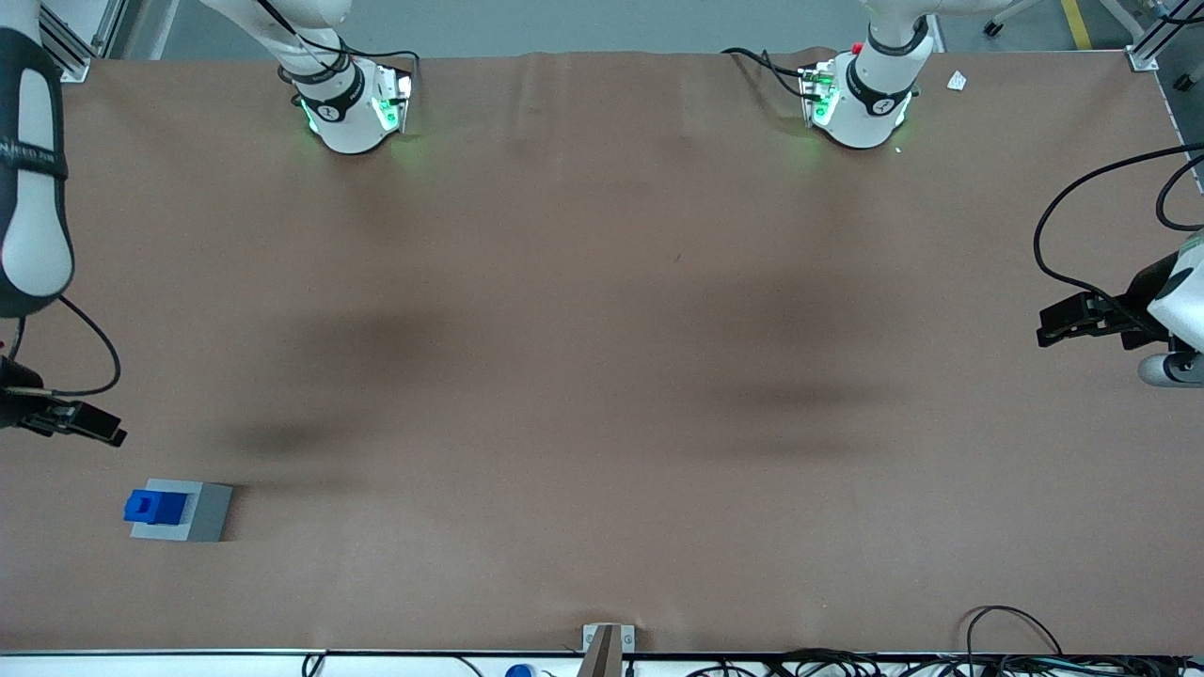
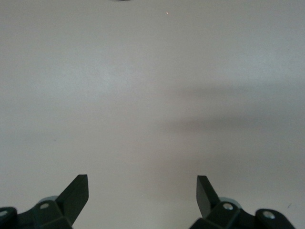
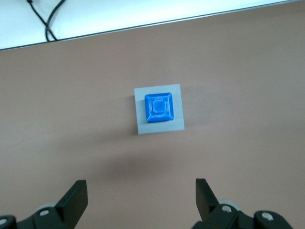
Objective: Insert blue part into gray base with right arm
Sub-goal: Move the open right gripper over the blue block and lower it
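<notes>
The blue part (image 1: 153,506) sits in the square hollow of the gray base (image 1: 202,512), near the working arm's end of the table and close to the front camera. In the right wrist view the blue part (image 3: 159,108) sits seated in the gray base (image 3: 177,123), with its small square recess facing up. My right gripper (image 1: 94,425) hangs above the table, farther from the front camera than the base and apart from it. In the wrist view the gripper (image 3: 141,195) is open and empty, with bare table between its fingers (image 3: 74,198).
The brown table's edge (image 3: 143,25) runs near the base, with a white strip and a black cable (image 3: 47,24) past it. A metal bracket (image 1: 607,641) and loose cables (image 1: 1016,630) lie at the table's front edge.
</notes>
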Controlling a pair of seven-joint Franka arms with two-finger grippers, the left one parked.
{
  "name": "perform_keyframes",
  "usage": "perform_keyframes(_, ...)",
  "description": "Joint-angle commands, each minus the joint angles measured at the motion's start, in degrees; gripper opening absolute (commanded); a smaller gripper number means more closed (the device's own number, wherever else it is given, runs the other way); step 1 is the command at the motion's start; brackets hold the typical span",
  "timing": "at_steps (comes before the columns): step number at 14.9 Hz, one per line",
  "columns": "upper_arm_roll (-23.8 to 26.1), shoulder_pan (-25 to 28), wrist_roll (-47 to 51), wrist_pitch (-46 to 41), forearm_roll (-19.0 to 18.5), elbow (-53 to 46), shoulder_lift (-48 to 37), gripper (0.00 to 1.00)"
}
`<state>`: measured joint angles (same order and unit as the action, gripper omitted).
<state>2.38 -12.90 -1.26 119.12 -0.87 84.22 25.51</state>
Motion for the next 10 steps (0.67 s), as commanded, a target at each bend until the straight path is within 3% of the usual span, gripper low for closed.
perform_keyframes(1, 0.78, -0.11, -0.94, 0.76, 0.17, -1.77, 2.60, 1.00)
perform_keyframes(10, 0.61, -0.54, -5.49, 2.97, -0.98, -12.75, 16.05, 1.00)
